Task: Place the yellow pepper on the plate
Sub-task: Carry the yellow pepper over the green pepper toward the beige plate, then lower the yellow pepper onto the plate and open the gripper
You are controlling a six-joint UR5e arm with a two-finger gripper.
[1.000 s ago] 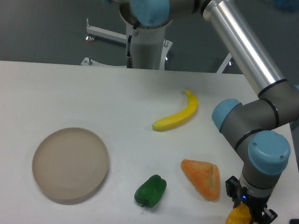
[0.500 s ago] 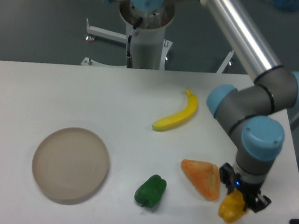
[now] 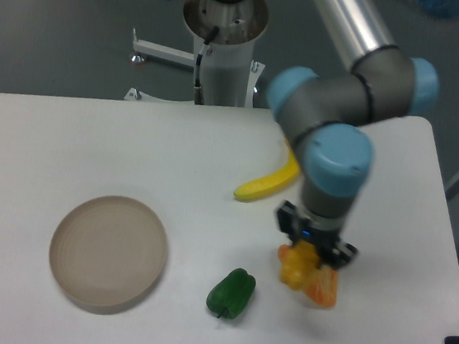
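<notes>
Gripper [image 3: 310, 249] fingers clenched on yellow pepper [image 3: 294, 267], held clear above orange wedge [image 3: 321, 288] for carrying; plate [image 3: 108, 250] at nine o'clock

Grey arm joints [image 3: 336, 109] with light-blue caps (silver tube link above), black gripper [image 3: 314, 246].

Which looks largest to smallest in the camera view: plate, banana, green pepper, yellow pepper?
1. plate
2. banana, partly hidden behind the arm
3. green pepper
4. yellow pepper, partly covered by the tool, so its rank against the green pepper is unsure.
</notes>
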